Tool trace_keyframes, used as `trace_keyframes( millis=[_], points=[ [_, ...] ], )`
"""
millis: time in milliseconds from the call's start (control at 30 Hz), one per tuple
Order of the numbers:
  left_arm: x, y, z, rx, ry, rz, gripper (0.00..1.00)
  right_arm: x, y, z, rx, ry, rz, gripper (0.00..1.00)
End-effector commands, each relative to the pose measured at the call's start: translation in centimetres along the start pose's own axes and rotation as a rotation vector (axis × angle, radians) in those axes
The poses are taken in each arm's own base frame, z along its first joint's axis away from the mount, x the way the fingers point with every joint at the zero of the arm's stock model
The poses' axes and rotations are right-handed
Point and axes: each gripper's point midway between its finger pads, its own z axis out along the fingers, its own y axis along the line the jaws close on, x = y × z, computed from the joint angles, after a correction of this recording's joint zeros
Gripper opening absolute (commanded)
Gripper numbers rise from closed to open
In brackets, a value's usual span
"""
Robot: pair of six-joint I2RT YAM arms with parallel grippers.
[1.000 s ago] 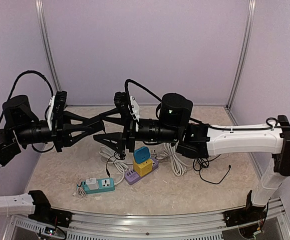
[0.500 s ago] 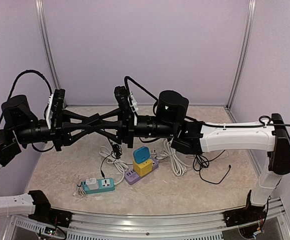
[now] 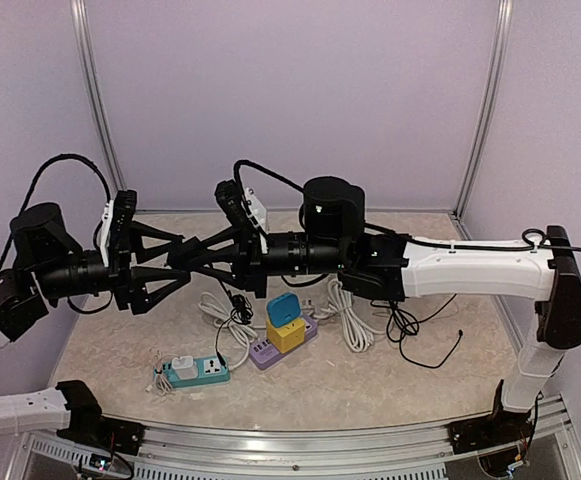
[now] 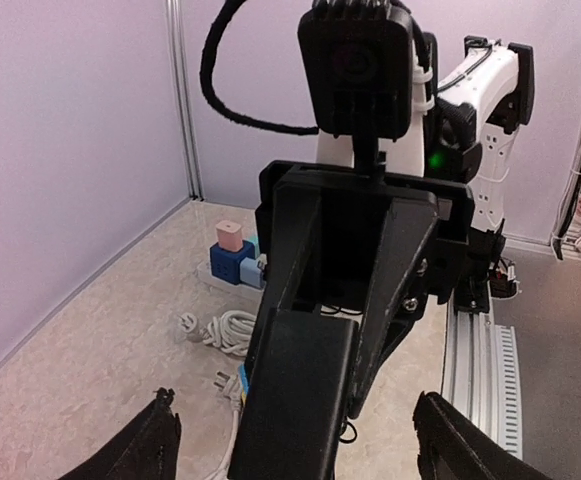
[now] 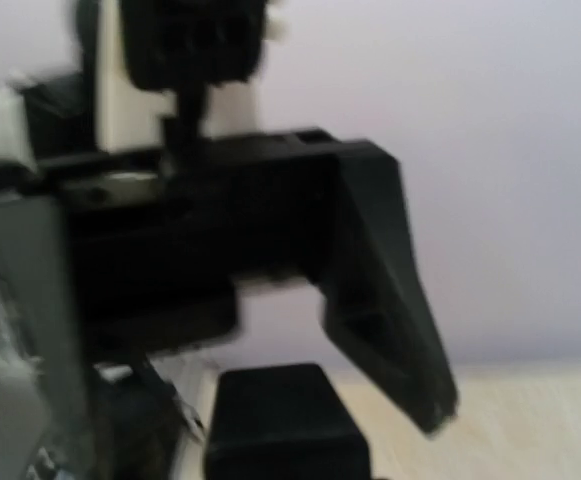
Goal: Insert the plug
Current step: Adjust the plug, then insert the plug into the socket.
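two grippers meet in mid-air, left of centre in the top view. my left gripper (image 3: 180, 262) is spread wide, released, around the tips of the right gripper (image 4: 295, 410), whose jaws are pressed together; on what, i cannot tell. a thin black plug cord (image 3: 232, 302) dangles just below them, over the white coiled cables (image 3: 210, 306), near the purple plastic power strip (image 3: 268, 353).

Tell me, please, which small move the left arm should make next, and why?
Probably draw the left tool straight back, away from the right tool. Its fingers stand wide open on either side of the right tool, whose fingers are closed between them, so it grips nothing. Backing off would likely free the right arm to descend toward the teal power strip or the purple one.
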Motion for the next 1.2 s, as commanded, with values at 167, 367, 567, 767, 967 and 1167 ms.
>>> trace_keyframes(
  millis=[167,367,567,767,967,1167],
  points=[
    [6.7,3.4,-3.0,-0.229,0.052,-0.19,0.79,11.1,-3.3,-3.0,0.201,0.708,-0.06,0.0],
    [7.3,7.5,-7.1,-0.472,-0.087,-0.268,0.79,16.2,-1.8,-2.1,0.12,0.928,-0.072,0.0],
    [11.2,10.5,-9.7,-0.681,-0.127,-0.404,0.81,20.7,0.0,-1.5,0.01,1.106,-0.129,0.0],
    [12.4,12.6,-11.4,-0.821,-0.145,-0.422,0.94,23.2,1.5,-0.4,-0.104,1.123,-0.167,0.0],
    [14.1,14.7,-14.1,-1.019,-0.108,-0.421,0.99,24.1,1.0,1.5,-0.133,1.071,-0.235,0.0],
    [14.7,15.5,-15.5,-1.102,-0.101,-0.416,0.99,25.6,0.4,2.5,-0.147,1.083,-0.274,0.0]
  ],
)
